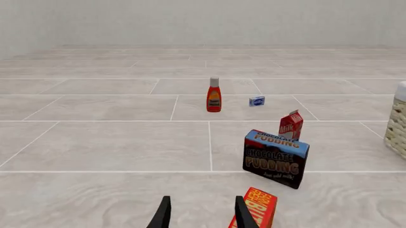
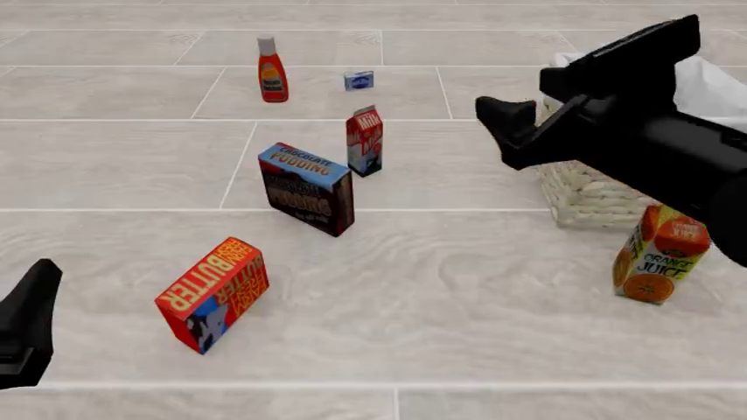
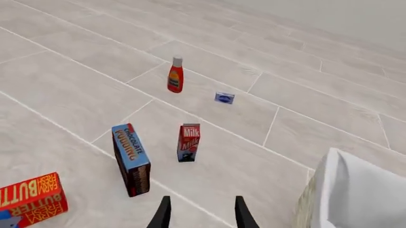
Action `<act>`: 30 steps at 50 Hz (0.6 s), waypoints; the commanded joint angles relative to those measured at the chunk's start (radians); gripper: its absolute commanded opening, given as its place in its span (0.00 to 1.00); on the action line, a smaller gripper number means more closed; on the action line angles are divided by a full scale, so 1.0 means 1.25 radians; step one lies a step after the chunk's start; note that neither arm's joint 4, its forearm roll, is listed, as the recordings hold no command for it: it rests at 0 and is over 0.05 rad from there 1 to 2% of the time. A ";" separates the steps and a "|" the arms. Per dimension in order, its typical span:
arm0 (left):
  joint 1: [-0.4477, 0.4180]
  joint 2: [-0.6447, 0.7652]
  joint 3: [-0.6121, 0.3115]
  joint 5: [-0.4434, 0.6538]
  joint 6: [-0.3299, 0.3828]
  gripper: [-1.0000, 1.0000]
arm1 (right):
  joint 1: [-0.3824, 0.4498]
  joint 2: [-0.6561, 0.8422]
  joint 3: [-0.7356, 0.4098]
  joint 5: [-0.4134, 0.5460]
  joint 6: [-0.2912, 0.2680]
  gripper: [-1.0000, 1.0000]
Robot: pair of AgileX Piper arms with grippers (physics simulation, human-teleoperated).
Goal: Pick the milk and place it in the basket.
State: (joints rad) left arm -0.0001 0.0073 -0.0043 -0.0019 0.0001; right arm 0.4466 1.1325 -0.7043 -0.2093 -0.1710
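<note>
Only the front view catches the orange juice (image 2: pixel 659 262) – both grippers (image 1: pixel 201 213) (image 3: pixel 201 211) parted, empty; milk (image 3: pixel 188 142) ahead of right jaws, open floor between.

The basket (image 2: pixel 583 197) is largely covered by the right arm in the front view; only part of its woven wall and white lining is seen. It is cut by the frame edge in both wrist views. The lower half of the milk (image 1: pixel 291 125) is hidden behind the pudding box (image 1: pixel 275 158) in the left wrist view. The butter box (image 1: pixel 255 209), just beside one left fingertip (image 1: pixel 244 216), is cut off at the frame edge. The small blue packet (image 2: pixel 359 80) cannot be read.
</note>
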 commanded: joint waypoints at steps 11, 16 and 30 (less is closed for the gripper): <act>0.000 0.000 0.000 0.000 0.000 1.00 | 0.012 0.286 -0.286 0.077 -0.039 1.00; 0.000 0.000 0.000 0.000 0.000 1.00 | 0.013 0.337 -0.343 0.087 -0.026 1.00; 0.000 0.000 0.000 0.000 0.000 1.00 | 0.023 0.501 -0.542 0.141 0.028 1.00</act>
State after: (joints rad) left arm 0.0000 0.0073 -0.0043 -0.0019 0.0002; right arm 0.4728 1.6202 -1.2226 -0.0749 -0.1626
